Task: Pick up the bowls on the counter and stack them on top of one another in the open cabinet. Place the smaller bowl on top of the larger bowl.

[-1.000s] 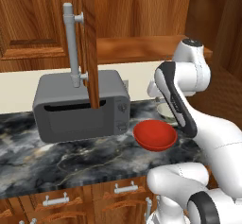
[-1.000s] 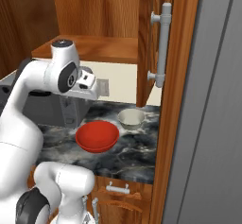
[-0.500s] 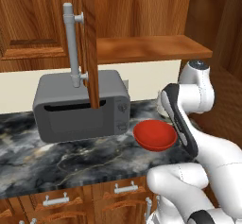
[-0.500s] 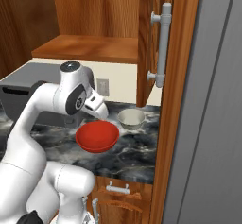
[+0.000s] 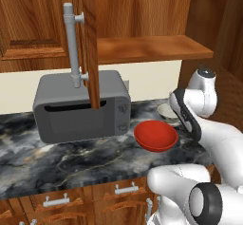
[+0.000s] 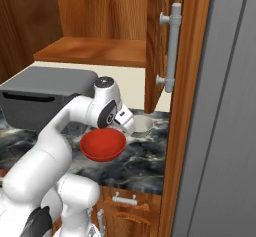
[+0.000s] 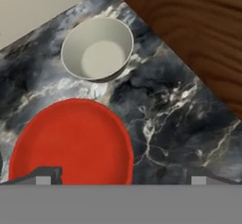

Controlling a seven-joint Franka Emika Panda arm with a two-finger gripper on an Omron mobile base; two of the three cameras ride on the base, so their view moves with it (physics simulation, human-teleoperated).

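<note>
1. Hand view: the dark marble counter point(image 7: 189, 119) is seen from above, with the wide red bowl point(image 7: 71, 142) low in the picture and the smaller pale bowl point(image 7: 98, 48) just beyond it, close by but apart.
2. The two dark fingertips point(image 7: 45, 175) of the gripper point(image 7: 123, 178) are seen at the bottom edge, spread wide; one lies over the red bowl's near rim, the other over bare counter, and nothing is held between them.
3. A reddish-brown wooden panel point(image 7: 189, 24) is seen across the upper right corner, beside the pale bowl.
4. Left base view: the red bowl point(image 5: 155, 135) is shown resting on the counter point(image 5: 71, 157), to the right of a grey microwave point(image 5: 80, 106); a part of the pale bowl point(image 5: 166, 110) is glimpsed behind the white arm point(image 5: 190, 112).
5. The open cabinet point(image 5: 152, 48) is shown above, its wooden shelf bare, and its door point(image 5: 88, 39) with a long grey bar handle point(image 5: 71, 43) is swung out in front of the microwave.
6. Right base view: the arm point(image 6: 107, 113) is bent down over the counter point(image 6: 140, 161), and the red bowl point(image 6: 102, 145) is seen just below the wrist, with the pale bowl point(image 6: 142, 125) beside it, nearer the cabinet door point(image 6: 185, 81).
7. Wooden drawers point(image 5: 57, 202) with small silver handles are shown beneath the counter.
</note>
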